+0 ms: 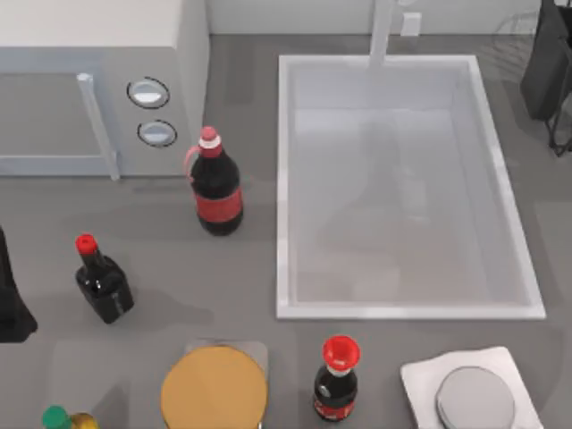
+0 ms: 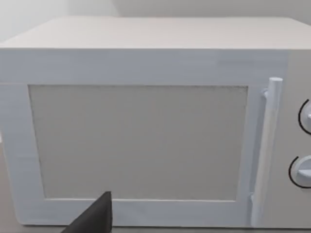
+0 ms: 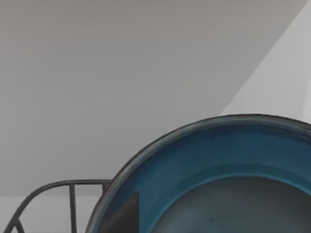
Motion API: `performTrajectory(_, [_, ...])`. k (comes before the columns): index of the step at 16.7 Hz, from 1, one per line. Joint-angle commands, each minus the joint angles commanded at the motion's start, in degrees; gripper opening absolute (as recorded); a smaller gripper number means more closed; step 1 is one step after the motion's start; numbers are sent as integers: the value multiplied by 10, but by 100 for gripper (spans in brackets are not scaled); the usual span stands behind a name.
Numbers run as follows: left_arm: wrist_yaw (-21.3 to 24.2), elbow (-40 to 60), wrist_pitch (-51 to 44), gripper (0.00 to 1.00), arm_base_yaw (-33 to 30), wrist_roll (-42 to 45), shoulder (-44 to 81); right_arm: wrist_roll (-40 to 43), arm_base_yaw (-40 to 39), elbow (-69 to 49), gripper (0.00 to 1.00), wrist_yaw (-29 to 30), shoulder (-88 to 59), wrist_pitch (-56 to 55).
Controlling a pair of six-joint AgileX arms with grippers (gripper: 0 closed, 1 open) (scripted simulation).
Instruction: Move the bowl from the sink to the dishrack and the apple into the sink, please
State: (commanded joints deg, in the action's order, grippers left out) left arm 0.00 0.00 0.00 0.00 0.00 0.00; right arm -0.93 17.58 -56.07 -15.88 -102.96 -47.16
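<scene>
One bowl close under the right tool, near the wire rack

One blue bowl appears in the right wrist view, very near the right tool, its opening facing the camera; being round, it has no long axis. A dark wire rack stands just beside it. If this tool grasps, I cannot tell. The sink lies at 3 o'clock on the table. The left arm is parked at 9 o'clock.
</scene>
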Motion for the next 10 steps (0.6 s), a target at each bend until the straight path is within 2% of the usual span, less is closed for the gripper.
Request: performTrajectory(10, [0, 0, 0, 100, 0, 0, 0, 0, -2, 8, 100, 3, 17, 7])
